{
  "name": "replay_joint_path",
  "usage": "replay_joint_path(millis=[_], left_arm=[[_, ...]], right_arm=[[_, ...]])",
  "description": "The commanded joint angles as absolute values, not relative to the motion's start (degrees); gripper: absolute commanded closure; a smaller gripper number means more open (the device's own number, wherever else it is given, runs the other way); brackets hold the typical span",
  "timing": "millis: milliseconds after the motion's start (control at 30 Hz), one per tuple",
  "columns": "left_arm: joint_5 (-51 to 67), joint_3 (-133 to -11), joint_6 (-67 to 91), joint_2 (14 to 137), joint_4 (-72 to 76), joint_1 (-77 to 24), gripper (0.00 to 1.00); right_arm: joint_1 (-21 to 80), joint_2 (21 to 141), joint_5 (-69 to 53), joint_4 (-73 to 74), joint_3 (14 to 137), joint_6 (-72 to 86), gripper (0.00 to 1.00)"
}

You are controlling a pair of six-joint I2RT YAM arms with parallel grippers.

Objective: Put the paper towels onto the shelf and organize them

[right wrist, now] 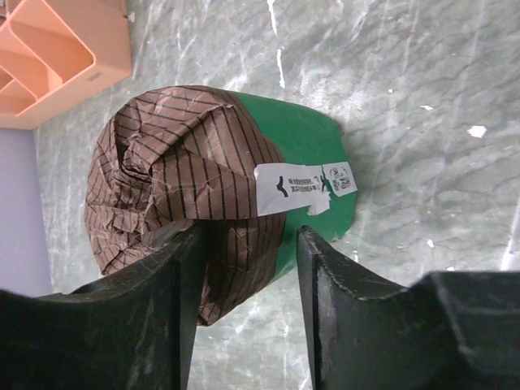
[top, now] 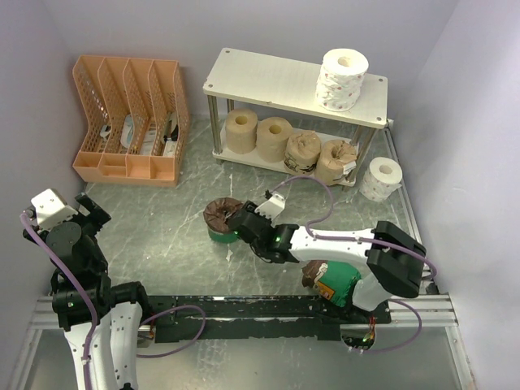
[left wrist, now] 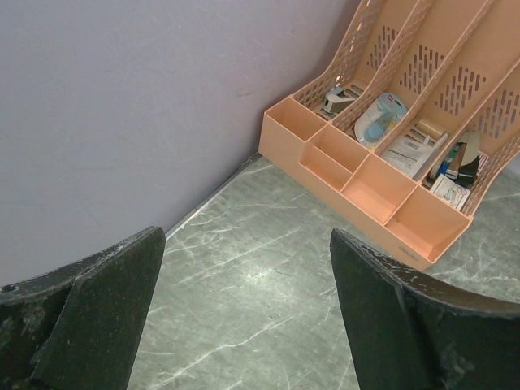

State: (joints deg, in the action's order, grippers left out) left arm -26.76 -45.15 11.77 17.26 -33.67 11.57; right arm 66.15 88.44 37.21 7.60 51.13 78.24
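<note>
While the green roll (top: 218, 218) lies at the frame's centre, the right gripper (right wrist: 248, 244) stands half apart around its brown paper end; whether it pinches, I cannot tell. The left gripper (left wrist: 246, 242), lower left, is spread wide.

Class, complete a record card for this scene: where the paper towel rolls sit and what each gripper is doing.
Top board of shelf: one white roll
Lower board: four tan rolls in a row
Table right of shelf: second white roll
Table centre: green roll
By right arm's base: second green roll
Right gripper: fingers at the green roll's brown end; grip unclear
Left gripper: open, empty, near orange organizer
</note>
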Motion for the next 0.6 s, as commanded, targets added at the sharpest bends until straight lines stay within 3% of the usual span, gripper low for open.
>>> replay_joint_path(millis=[0,100,133,333,567], left_arm=[[-26.37,-45.26,11.07,17.18,-32.87,12.10,0.06],[-26.41,-45.27,11.07,17.07,-32.86,12.05,0.06],[-26.42,-45.28,11.01,17.05,-32.87,12.07,0.06],[-26.46,-45.30,10.99,17.11,-32.87,12.02,0.06],[-26.28,-45.20,11.07,16.99,-32.73,12.05,0.06]], right_arm=[[65.91,91.92,33.59,10.00,49.95,76.23,0.59],[65.57,93.19,33.18,9.98,50.41,77.03,0.94],[65.46,93.50,33.06,9.96,50.59,77.04,1.00],[65.40,87.07,36.08,11.42,52.22,73.47,1.00],[65.39,79.54,39.11,15.21,64.76,64.85,1.00]])
